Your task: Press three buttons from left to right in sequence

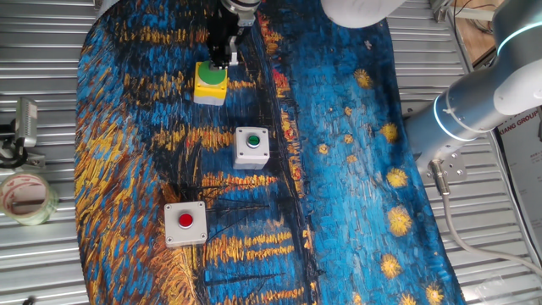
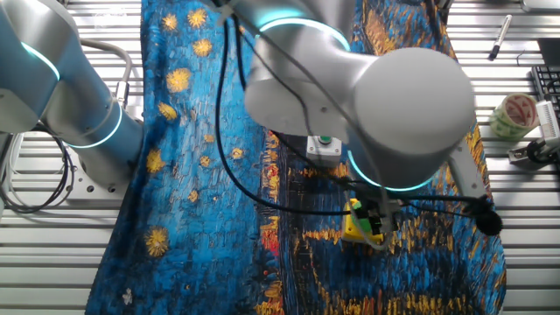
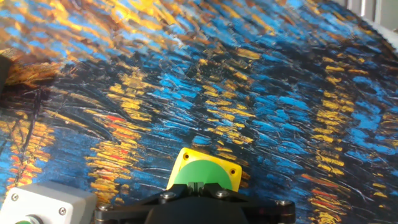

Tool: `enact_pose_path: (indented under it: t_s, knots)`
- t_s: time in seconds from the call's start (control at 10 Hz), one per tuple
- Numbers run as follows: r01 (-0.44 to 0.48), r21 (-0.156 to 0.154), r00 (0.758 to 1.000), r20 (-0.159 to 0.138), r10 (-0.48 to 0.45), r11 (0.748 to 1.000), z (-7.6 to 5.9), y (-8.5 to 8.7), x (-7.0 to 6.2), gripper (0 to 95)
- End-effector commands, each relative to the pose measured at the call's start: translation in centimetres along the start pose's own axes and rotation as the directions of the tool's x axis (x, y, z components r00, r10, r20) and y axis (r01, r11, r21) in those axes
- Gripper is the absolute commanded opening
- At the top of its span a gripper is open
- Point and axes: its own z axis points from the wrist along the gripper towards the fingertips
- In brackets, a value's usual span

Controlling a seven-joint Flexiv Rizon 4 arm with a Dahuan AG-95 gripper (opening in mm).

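Note:
The yellow box with the big green dome sits at the far end of the painted cloth. My gripper is right over it. In the hand view the fingertips are shut together and hover above the green dome. The grey-white box with the small green button is in the middle, and the grey-white box with the red button is nearest. In the other fixed view the yellow box and the green-button box show; the arm hides the red one.
A roll of tape lies on the metal slats left of the blue-and-orange cloth. The robot arm's base stands at the right. A corner of the green-button box shows at the hand view's bottom left.

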Motion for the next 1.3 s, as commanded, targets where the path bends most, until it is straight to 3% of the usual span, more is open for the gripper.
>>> enact_pose_path:
  t_s: [0.1,0.4,0.6,1.3]
  knots:
    - [-0.005,-0.006,1.0,-0.026,0.005,1.0,0.08,0.01,0.03,0.0]
    - [-0.026,0.001,0.999,-0.036,0.026,1.0,0.08,0.01,0.03,0.0]
    - [-0.032,0.033,0.999,-0.01,0.033,0.999,0.08,0.01,0.03,0.0]
    - [-0.045,0.028,0.999,-0.006,0.045,0.999,0.1,0.01,0.03,0.0]
